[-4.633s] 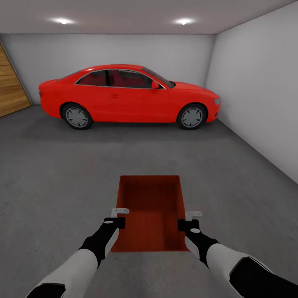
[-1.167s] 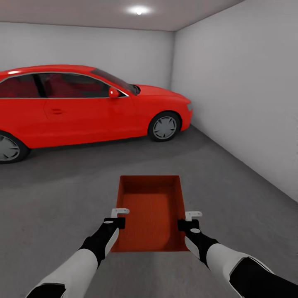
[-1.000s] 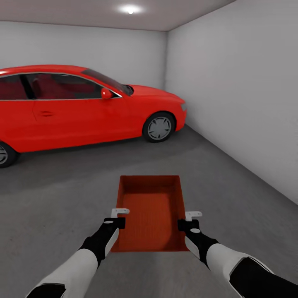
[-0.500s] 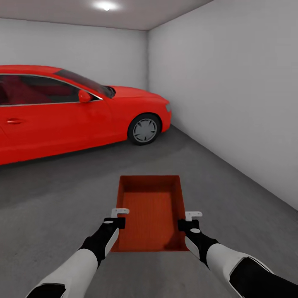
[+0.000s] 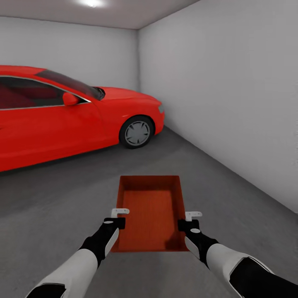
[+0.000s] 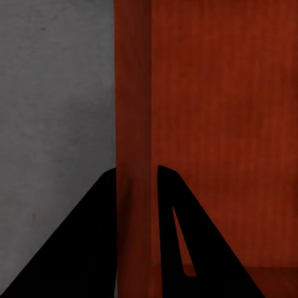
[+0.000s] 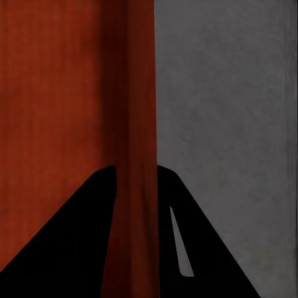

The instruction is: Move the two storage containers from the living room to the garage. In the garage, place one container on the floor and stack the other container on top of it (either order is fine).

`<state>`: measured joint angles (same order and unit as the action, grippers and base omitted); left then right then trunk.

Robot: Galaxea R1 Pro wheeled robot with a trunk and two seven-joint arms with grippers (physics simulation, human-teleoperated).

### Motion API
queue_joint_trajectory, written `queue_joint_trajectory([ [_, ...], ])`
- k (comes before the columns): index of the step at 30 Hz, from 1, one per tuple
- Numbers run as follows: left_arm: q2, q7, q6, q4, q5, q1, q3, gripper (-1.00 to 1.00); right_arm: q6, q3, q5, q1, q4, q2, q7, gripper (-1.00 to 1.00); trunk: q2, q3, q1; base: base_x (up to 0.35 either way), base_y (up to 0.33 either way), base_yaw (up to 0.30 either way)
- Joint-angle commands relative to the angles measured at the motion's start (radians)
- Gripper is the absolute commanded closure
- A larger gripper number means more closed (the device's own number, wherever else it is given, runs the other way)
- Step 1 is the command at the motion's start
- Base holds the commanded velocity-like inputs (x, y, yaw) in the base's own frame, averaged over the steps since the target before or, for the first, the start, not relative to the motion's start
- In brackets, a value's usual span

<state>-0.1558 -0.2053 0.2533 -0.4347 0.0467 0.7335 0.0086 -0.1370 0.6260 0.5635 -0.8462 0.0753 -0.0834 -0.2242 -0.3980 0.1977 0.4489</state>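
- Nearest the robot, both arms reach forward, and between them hangs one orange-red storage container [image 5: 151,213], carried above the dark grey concrete floor [image 5: 54,194].
- The left gripper [image 5: 116,218] is clamped on the container's left wall near its close end; in the left wrist view the two dark fingers [image 6: 93,242] sit either side of that thin wall [image 6: 133,124], one inside the box and one outside.
- The right gripper [image 5: 188,220] is pinched on the opposite wall at the same end; the right wrist view shows its fingers [image 7: 81,242] straddling the wall [image 7: 138,112], with grey concrete on the outer side.
- Look inside the container: a flat, finely ribbed bottom, four low plain walls, no lid, and nothing lying in it.
- The box points lengthwise away from the robot, its far short wall the end nearest the car.
- Beyond the container the concrete runs on, faintly mottled.
- Further out, and off to the container's left, stands the red car [image 5: 62,120], nose aimed toward the right-hand wall, one grey-spoked front wheel [image 5: 136,132] showing.
- To the container's right a plain pale grey wall [image 5: 231,91] runs back to meet the rear wall behind the car.
- This is the garage, with one ceiling light [image 5: 92,3] glowing above the car.
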Motion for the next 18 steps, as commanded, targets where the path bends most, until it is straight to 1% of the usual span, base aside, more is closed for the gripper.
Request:
queue_joint_trajectory([
  [1,0.001,-0.008,0.015,0.048,-0.01,0.0,-0.013,1.0,-0.006,-0.012,-0.005,-0.002,0.001,0.008,-0.006,1.0,-0.002,0.002,0.001,0.323,0.0,-0.279],
  [18,0.001,-0.008,0.015,0.048,-0.01,0.0,-0.013,1.0,-0.006,-0.012,-0.005,-0.002,0.001,0.008,-0.006,1.0,-0.002,0.002,0.001,0.323,0.0,-0.285],
])
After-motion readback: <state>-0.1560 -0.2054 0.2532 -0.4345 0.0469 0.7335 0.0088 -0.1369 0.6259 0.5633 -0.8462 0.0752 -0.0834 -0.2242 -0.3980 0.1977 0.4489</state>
